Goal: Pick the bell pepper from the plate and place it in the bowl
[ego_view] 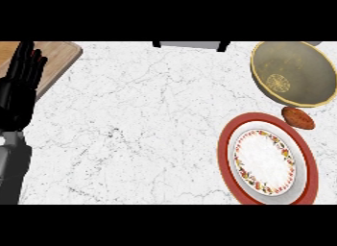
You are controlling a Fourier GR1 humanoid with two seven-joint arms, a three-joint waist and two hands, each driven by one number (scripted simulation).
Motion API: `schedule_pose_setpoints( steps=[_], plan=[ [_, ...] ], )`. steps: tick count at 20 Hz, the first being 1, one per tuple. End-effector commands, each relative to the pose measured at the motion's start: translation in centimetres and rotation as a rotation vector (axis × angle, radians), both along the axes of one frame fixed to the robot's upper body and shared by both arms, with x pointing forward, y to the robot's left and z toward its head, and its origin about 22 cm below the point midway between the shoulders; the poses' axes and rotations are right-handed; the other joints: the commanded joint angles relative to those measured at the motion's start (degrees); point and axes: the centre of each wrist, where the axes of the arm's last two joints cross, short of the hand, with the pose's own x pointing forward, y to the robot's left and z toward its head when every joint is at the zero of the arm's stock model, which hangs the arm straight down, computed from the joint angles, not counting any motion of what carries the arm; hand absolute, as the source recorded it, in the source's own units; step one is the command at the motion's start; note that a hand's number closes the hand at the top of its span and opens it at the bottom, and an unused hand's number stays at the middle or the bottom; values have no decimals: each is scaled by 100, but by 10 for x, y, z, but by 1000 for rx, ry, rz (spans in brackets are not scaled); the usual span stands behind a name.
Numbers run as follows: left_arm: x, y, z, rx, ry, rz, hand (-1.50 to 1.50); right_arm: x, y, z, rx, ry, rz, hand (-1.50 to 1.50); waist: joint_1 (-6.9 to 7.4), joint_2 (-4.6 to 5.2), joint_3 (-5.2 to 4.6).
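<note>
White marble counter (142,125) carries a red-rimmed plate (231,144) and an olive bowl (298,72). Between them, off the plate, lies the reddish-brown pepper (297,118). At far left the left hand (15,89) rests, fingers straight and holding nothing.

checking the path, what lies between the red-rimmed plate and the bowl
In the head view, a small reddish-brown item lies on the counter between the plate and the bowl, by the plate's upper rim.

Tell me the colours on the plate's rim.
The plate has a red outer rim, then white with a floral band, seen in the head view.
</note>
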Motion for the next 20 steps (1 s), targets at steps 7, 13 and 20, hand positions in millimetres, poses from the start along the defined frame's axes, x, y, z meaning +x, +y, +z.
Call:
schedule_pose_setpoints(
  steps=[7,13,20],
  plan=[
    [-4,-1,-8,3,2,25,0,33,47,-67,-58,144,73,150,-140,-13,1],
    [1,-5,0,-5,-3,-2,0,37,65,-112,82,293,20,-150,-103,4,8],
    [1,5,-13,2,-1,26,0,37,66,-118,397,282,67,-150,-197,15,8]
  ],
)
